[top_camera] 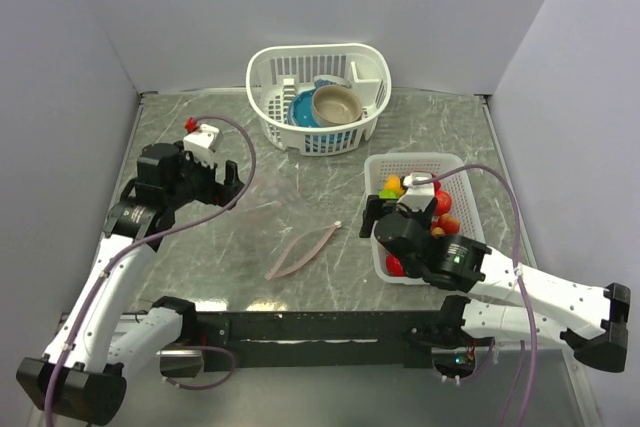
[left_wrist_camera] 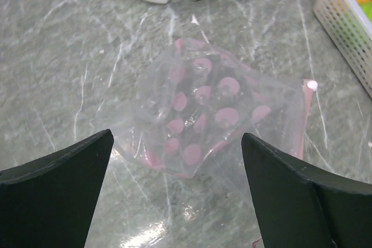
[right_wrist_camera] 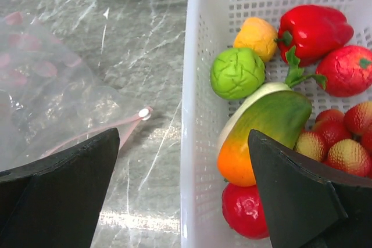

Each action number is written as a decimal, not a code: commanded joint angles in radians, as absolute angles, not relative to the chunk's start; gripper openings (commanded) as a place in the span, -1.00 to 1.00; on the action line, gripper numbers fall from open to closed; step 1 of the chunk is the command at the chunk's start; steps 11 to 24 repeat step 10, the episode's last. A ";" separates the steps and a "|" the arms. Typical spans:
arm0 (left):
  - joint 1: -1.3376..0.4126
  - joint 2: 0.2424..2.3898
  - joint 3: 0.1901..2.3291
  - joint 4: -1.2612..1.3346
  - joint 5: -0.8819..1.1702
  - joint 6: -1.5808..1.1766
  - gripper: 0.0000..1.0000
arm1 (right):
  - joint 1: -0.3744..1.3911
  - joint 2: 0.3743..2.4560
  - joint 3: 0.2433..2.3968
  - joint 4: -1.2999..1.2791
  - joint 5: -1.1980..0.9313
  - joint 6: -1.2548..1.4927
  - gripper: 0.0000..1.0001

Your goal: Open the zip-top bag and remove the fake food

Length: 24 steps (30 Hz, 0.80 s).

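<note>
Lying slack on the grey marbled counter, the zip-top bag is a crumpled clear pouch printed with pink spots, and nothing is gripping it. Its pink strip runs along the edge nearest the arms, and from above the two sides of that strip seem parted into a narrow loop; a small white slider sits at the strip's right-hand end. The left tool hangs just to the left of the bag and points down at it, fingers spread wide with only the spotted plastic showing between them, so it is released and grasping nothing. The right tool hovers just right of the bag, also spread wide and holding nothing, one finger over the bag's corner and the other over the rectangular basket. That white mesh basket stands to the right of the bag, close by but not touching it, and the fake food is piled inside: a red pepper, a lumpy green ball, a small orange-yellow piece, a long green-to-orange slice, and several red pieces. Beyond the bag, toward the back wall, stands a round basket holding a blue bowl with a tan bowl resting against it.
</note>
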<state>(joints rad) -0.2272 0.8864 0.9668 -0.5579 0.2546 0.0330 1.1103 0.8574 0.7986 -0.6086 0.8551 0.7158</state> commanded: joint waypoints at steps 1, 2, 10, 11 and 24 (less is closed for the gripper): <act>-0.218 0.908 0.989 -0.531 0.192 -0.078 0.99 | 1.141 0.841 0.836 -0.548 0.919 0.640 1.00; -0.216 0.910 0.982 -0.526 0.201 -0.084 0.99 | 1.144 0.841 0.835 -0.545 0.922 0.638 1.00; -0.181 0.913 0.954 -0.496 0.310 -0.067 0.99 | 1.152 0.812 0.810 -0.506 0.916 0.611 1.00; -0.181 0.913 0.954 -0.496 0.310 -0.067 0.99 | 1.152 0.812 0.810 -0.506 0.916 0.611 1.00; -0.181 0.913 0.954 -0.496 0.310 -0.067 0.99 | 1.152 0.812 0.810 -0.506 0.916 0.611 1.00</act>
